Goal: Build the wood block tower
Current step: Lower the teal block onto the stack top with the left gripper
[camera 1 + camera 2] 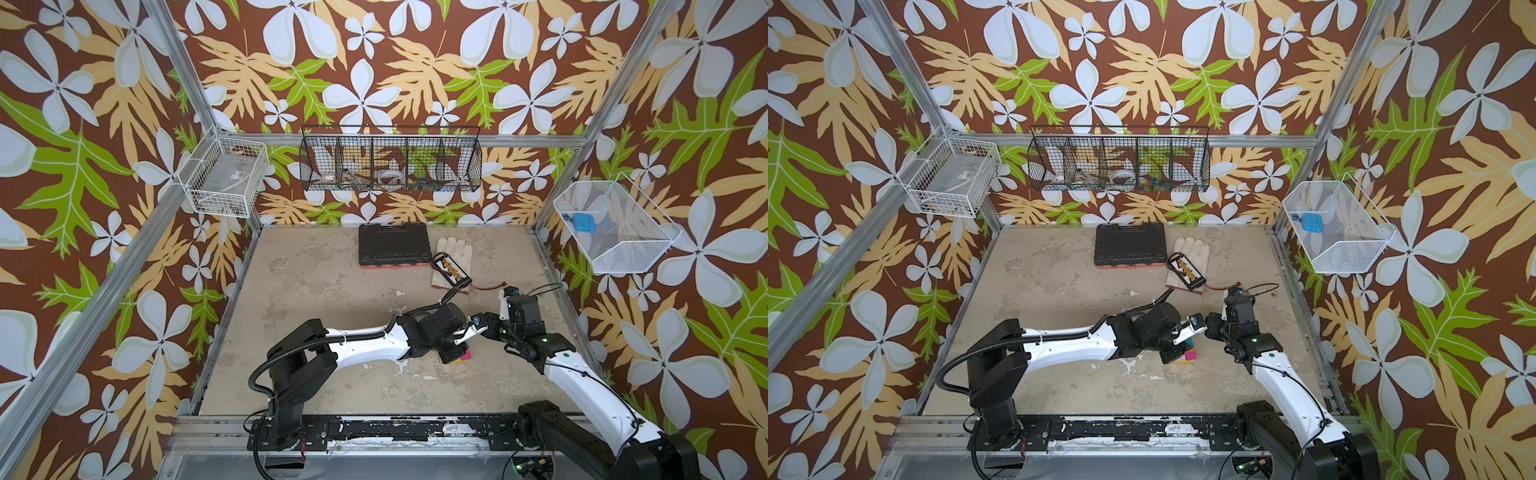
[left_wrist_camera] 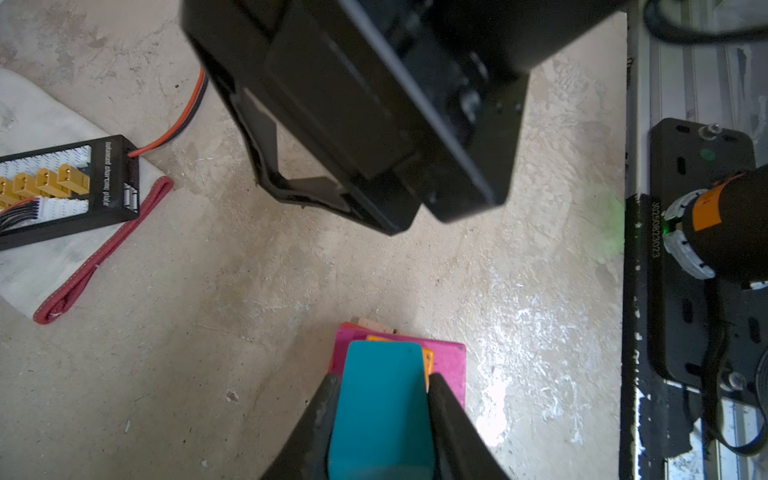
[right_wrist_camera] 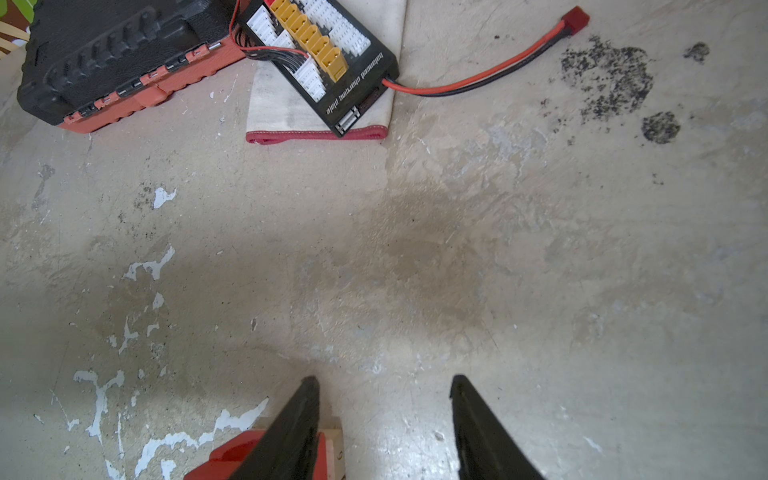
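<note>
The wood block tower [image 2: 449, 357] is a low stack with an orange top and magenta, red and tan edges. In both top views only a sliver of it [image 1: 465, 356] [image 1: 1188, 356] shows under the arms. My left gripper [image 2: 382, 380] is shut on a teal block [image 2: 382, 411], held over the stack's top. My right gripper [image 3: 384, 380] is open with bare table between its fingers. One of its fingers stands beside a red block [image 3: 232, 457] and a tan block [image 3: 334, 440]. Both grippers [image 1: 453, 353] [image 1: 469, 332] meet at the tower.
A black tool case [image 1: 392, 245] lies at the back of the table. To its right a pale glove [image 1: 451, 251] carries a black charging board [image 1: 453, 270] with a red-black cable [image 3: 478, 83]. Wire baskets [image 1: 390, 162] hang on the walls.
</note>
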You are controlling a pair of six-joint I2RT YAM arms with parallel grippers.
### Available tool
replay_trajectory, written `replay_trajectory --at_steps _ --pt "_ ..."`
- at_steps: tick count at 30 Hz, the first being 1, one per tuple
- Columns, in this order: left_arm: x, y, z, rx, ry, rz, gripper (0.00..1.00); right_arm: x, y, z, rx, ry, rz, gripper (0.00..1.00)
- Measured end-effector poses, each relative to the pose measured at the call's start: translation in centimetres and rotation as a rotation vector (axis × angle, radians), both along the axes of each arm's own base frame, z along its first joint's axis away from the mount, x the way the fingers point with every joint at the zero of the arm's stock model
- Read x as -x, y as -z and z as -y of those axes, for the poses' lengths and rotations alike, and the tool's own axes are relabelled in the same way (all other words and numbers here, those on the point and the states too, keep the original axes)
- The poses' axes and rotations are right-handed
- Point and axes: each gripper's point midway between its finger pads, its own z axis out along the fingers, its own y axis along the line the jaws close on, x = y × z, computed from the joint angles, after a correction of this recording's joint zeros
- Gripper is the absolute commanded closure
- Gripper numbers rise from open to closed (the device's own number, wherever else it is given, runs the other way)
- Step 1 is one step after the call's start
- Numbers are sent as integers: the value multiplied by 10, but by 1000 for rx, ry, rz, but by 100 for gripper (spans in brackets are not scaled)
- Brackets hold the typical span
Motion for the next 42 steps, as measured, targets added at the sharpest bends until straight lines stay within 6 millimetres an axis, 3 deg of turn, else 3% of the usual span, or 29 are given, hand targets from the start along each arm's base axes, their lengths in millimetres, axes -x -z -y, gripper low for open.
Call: replay_trajectory --at_steps 32,42 --pt "8 -10 2 32 34 -20 64 1 0 -2 -11 -10 -2 49" --pt "4 -8 -6 17 5 4 58 1 0 -2 -11 -10 -2 49"
